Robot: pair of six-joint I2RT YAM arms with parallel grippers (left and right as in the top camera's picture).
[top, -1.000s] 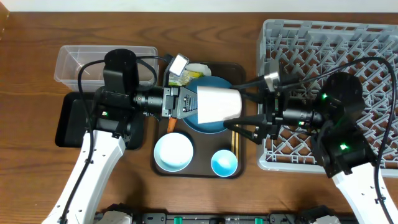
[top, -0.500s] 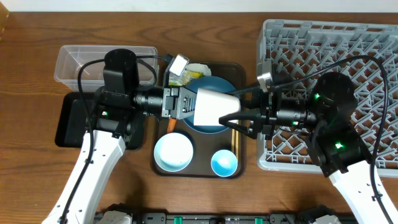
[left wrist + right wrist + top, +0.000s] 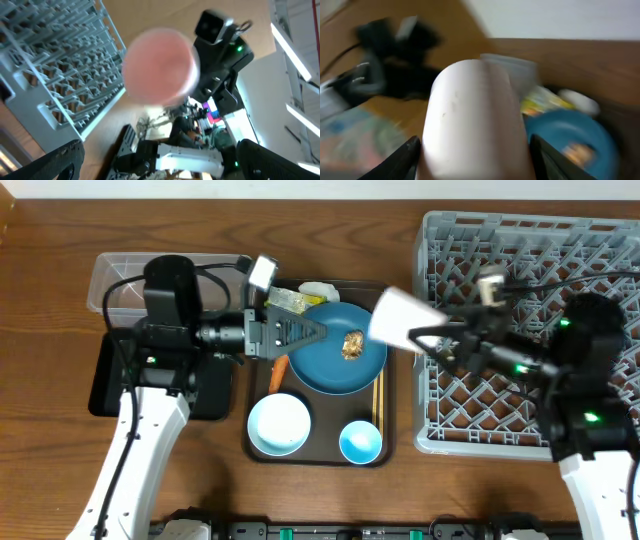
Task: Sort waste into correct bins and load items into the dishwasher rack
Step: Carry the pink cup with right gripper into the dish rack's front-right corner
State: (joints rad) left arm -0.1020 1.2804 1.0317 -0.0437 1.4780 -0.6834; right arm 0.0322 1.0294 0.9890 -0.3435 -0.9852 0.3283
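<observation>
Your right gripper (image 3: 477, 155) is clamped on the small pink plastic cup (image 3: 403, 316), one finger on each side of its body. The cup is off the table and lies tipped on its side. From overhead it hangs between the large dark blue round dish (image 3: 325, 365) and the left wall of the large square grey plastic dishwasher rack (image 3: 520, 250). Both wrist views are blurred; you cannot tell which end of the cup faces the left arm.

Your left gripper (image 3: 308, 335) hovers over the dish's left rim. Its fingers are spread wide in the wrist view, with nothing between them.

The rack fills the table's far right corner and runs down the right edge. The dark brown rectangular serving tray (image 3: 385, 445) sits mid-table, toward the near edge.

On that tray:
- the dish, with the small brown food lump (image 3: 352, 344) lying in it
- orange carrot piece (image 3: 279, 372), just beside the dish's left rim
- white-and-light-blue bowl (image 3: 279, 423), near left
- small blue cup (image 3: 360, 441), near right
- thin wooden chopsticks (image 3: 377, 395), along the right side
- yellow-green printed wrapper (image 3: 290, 300) and crumpled white paper (image 3: 320, 288), at the far end

The clear plastic rectangular tub (image 3: 110, 280) stands at the far left. The shallow black rectangular tray (image 3: 105, 370) lies just in front of it, partly under the left arm.
</observation>
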